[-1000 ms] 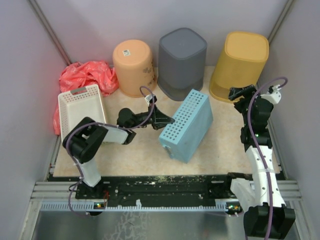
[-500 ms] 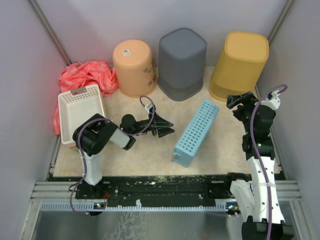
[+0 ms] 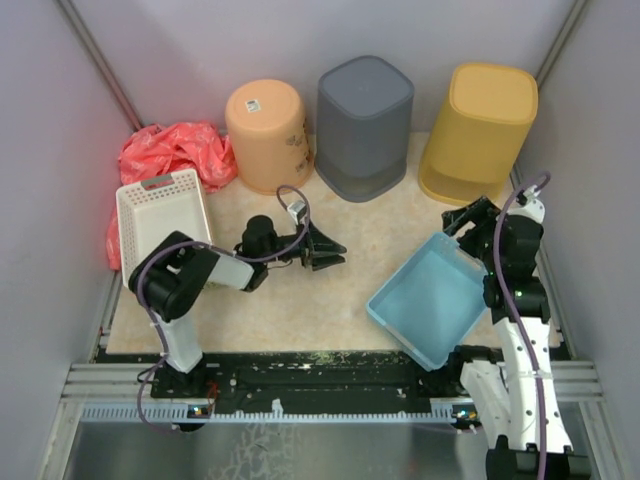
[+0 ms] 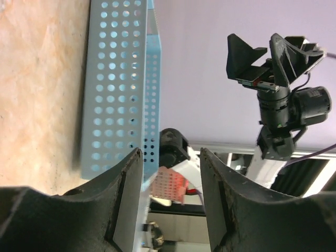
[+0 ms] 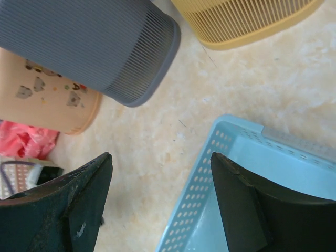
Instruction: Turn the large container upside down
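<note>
In the lower right of the top view, the blue basket lay with its open side facing up. The right gripper hung right by its far corner, jaws spread wide, holding nothing. The left gripper was mid-frame, well apart from it, jaws parted and empty too.

lt blue perf. basket, gry ribbed bin, ylw ribbed bin

Robot lab test cell.
Plain panel walls box in a small table; alu rail at near edge w/ left arm & right arm bolted on; plastic bins along back wall, e.g. grey bin.
</note>
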